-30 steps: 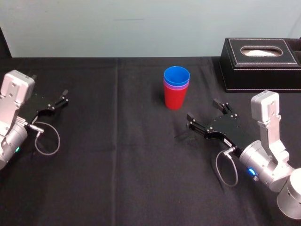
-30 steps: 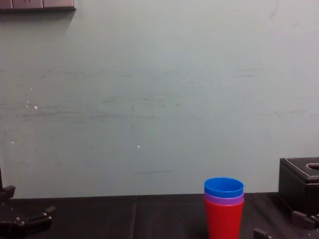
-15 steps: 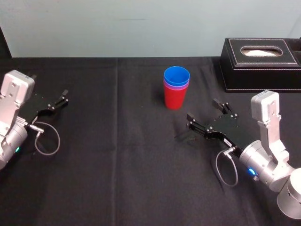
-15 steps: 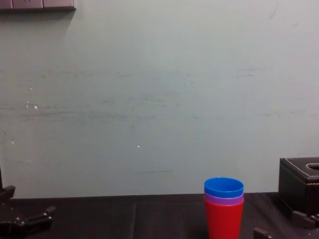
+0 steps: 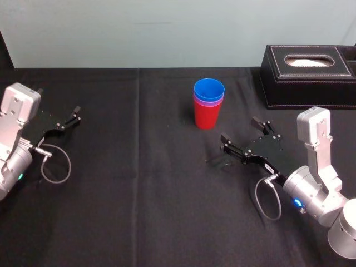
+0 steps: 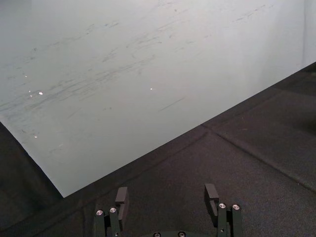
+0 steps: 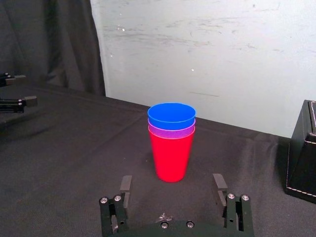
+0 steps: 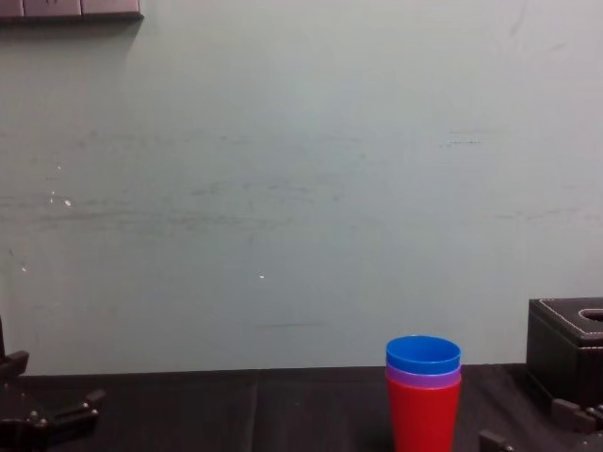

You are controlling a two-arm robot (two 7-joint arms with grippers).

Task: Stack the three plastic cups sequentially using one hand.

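Note:
The three plastic cups stand nested upright in one stack on the black cloth: the red cup [image 5: 206,115] at the bottom, the purple cup [image 7: 171,132] showing as a band above it, the blue cup [image 5: 208,89] on top. My right gripper [image 5: 243,132] rests to the right of the stack and nearer to me, open, with nothing between its fingers; in the right wrist view the stack [image 7: 171,142] stands beyond the open jaws [image 7: 171,186]. My left gripper [image 5: 75,114] is parked at the far left, open and empty.
A black stitched tissue box [image 5: 307,76] sits at the back right of the table, behind my right arm. A pale wall [image 8: 283,188] runs along the table's far edge. Grey cable loops hang by both wrists.

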